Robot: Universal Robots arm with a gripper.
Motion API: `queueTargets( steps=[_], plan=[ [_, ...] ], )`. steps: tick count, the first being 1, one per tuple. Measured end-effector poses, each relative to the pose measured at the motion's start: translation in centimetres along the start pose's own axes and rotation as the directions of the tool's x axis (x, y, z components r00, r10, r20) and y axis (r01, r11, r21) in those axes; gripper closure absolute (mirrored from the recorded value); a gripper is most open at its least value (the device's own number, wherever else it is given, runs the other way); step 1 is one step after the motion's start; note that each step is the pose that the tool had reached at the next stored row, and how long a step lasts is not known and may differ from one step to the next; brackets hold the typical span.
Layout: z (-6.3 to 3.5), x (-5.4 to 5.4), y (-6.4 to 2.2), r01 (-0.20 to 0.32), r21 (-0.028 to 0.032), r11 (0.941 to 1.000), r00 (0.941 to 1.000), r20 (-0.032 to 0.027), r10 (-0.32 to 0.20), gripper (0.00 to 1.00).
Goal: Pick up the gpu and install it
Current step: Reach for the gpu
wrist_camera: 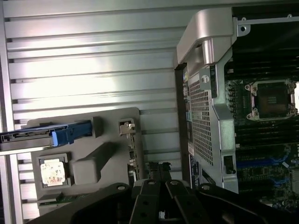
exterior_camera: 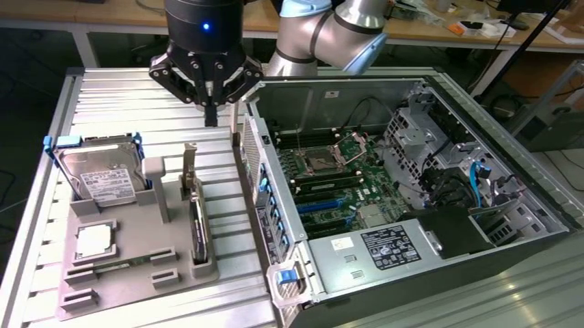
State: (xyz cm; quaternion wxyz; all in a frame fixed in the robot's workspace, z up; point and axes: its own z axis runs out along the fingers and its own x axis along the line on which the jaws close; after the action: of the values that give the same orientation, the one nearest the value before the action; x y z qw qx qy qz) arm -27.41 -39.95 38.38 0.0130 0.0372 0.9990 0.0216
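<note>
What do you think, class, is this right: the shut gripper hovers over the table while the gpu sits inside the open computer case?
No. The exterior view shows the gpu standing upright in the grey tray beside the computer case, not inside it. The shut gripper does hover over the table.

Robotics lab / test cell. Evidence: industrial arm (exterior_camera: 329, 34) over ribbed aluminium worktop (exterior_camera: 119, 96); opened PC case (exterior_camera: 273, 205) just beside claw (exterior_camera: 210, 117); grey parts fixture (exterior_camera: 137, 273) near claw; cluttered wooden benches (exterior_camera: 91, 14) beyond claw.
</note>
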Motion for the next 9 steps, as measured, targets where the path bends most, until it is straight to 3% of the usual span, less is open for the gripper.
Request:
queueTargets(
  steps=[9],
  plan=[
    [0.04, 1.1, -0.15, 0.000, -0.0001, 1.0000, 1.0000, 0.0001, 0.000, 0.89]
  ],
)
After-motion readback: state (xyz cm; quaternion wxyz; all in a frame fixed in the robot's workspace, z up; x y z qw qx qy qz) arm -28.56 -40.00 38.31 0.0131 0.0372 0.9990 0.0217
